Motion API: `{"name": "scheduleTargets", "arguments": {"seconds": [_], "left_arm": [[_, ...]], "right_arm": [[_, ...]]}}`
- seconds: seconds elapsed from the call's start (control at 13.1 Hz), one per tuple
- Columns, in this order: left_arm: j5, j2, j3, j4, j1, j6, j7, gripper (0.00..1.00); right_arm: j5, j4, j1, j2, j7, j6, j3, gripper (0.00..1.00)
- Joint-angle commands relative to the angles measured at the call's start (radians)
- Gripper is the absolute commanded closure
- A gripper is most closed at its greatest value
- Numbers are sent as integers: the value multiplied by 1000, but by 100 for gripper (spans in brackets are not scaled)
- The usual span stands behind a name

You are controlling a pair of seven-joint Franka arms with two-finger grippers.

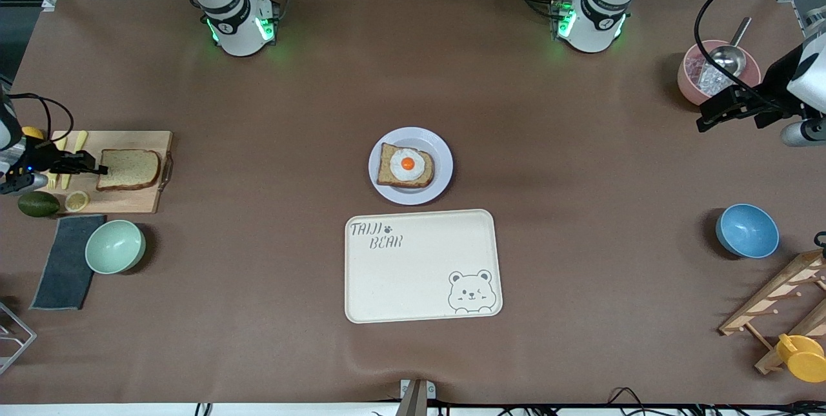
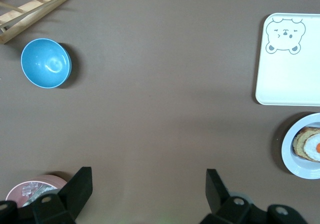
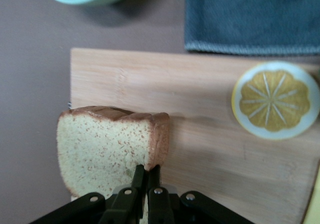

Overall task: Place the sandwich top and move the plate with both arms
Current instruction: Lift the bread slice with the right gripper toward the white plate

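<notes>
The sandwich top point(image 1: 129, 169), a plain brown bread slice, is held just over a wooden cutting board point(image 1: 139, 200) at the right arm's end of the table. My right gripper point(image 1: 100, 171) is shut on its crust edge, and the right wrist view shows the gripper point(image 3: 147, 170) pinching the slice point(image 3: 107, 151). The lavender-white plate point(image 1: 413, 198) sits mid-table and bears a bread slice with a fried egg point(image 1: 405, 165). My left gripper point(image 1: 706, 118) is open and empty over the table beside a pink bowl; in its own view point(image 2: 148, 176) the plate point(image 2: 287, 151) shows far off.
A cream bear tray point(image 1: 423, 266) lies nearer the front camera than the plate. A lemon slice point(image 1: 77, 200), an avocado point(image 1: 38, 203), a green bowl point(image 1: 115, 246) and a grey cloth point(image 1: 64, 261) are by the board. The pink bowl point(image 1: 710, 74), a blue bowl point(image 1: 746, 230) and a wooden rack point(image 1: 781, 306) are at the left arm's end.
</notes>
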State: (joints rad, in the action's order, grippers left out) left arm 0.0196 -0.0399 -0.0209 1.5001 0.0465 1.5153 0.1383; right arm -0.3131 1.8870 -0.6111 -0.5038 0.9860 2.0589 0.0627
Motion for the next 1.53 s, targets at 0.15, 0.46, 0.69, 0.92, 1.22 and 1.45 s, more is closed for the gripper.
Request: {"name": "scheduleTargets", "arguments": {"seconds": [0.15, 0.46, 0.69, 0.92, 1.22, 1.45], "left_arm": [[20, -6, 1, -14, -4, -1, -17, 0], [20, -12, -1, -15, -4, -1, -17, 0], [20, -12, -1, -15, -3, -1, -17, 0], [20, -12, 1, -15, -5, -1, -17, 0], [22, -12, 1, -15, -7, -1, -17, 0], [20, -12, 1, -15, -8, -1, -17, 0]], "right_arm": [[-62, -45, 34, 13, -24, -82, -12, 100], [-104, -36, 95, 76, -208, -163, -17, 100], [-116, 29, 183, 174, -323, -164, -17, 100], [-132, 113, 296, 283, -481, -160, -17, 100], [-196, 182, 393, 395, -516, -155, -17, 100], [-236, 208, 482, 433, -588, -152, -17, 100]]}}
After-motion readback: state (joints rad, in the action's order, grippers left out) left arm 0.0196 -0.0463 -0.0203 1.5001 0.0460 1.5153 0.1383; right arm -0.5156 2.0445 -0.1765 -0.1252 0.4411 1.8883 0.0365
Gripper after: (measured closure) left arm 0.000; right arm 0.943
